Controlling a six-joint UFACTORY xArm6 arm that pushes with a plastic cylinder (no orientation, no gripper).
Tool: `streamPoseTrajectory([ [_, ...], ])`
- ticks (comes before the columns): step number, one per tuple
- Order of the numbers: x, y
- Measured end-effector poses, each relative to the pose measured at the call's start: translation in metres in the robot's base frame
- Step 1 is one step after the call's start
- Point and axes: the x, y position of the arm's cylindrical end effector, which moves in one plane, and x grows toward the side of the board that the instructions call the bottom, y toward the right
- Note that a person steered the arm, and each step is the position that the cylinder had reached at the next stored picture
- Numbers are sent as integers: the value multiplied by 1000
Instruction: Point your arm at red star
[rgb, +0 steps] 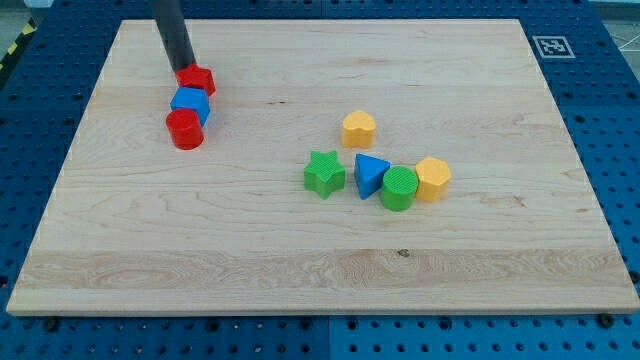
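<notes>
Looking across the scene from its biggest piece down, you have the desk (320, 260), a pale wooden board, and everything else can be placed against the red star (197, 79), which lies near the board's upper left corner in the view. The rod comes down from the view's top, and my tip (185, 69) sits touching the star's upper left edge, or so close that you cannot see a gap.

This arm has no fingers, so there is nothing to report as wide, narrow or holding; the rod only pushes.

Just below the star, touching it, is a blue block (190, 103), its shape hard to make out, and below that, touching in turn, a red cylinder (185, 130). The three form a short column.

Well to the star's right and lower sit five more pieces: a green star (324, 174), a blue triangle (370, 175), a green cylinder (399, 188), a yellow hexagon-like block (433, 179) and, above them, a yellow heart-like block (359, 129).

Treat the star as a light, rigid plastic piece that likely slides easily on smooth wood. You cannot take hold of it; any contact will shove it, probably into the blue block. For pointing, it looks as if you are essentially there.
</notes>
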Motion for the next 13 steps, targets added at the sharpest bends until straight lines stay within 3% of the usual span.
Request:
streamPoseTrajectory([
  [1,-4,69],
  [2,19,144],
  [3,70,191],
  [5,107,169],
  [8,95,248],
  [10,95,256],
  [13,88,152],
])
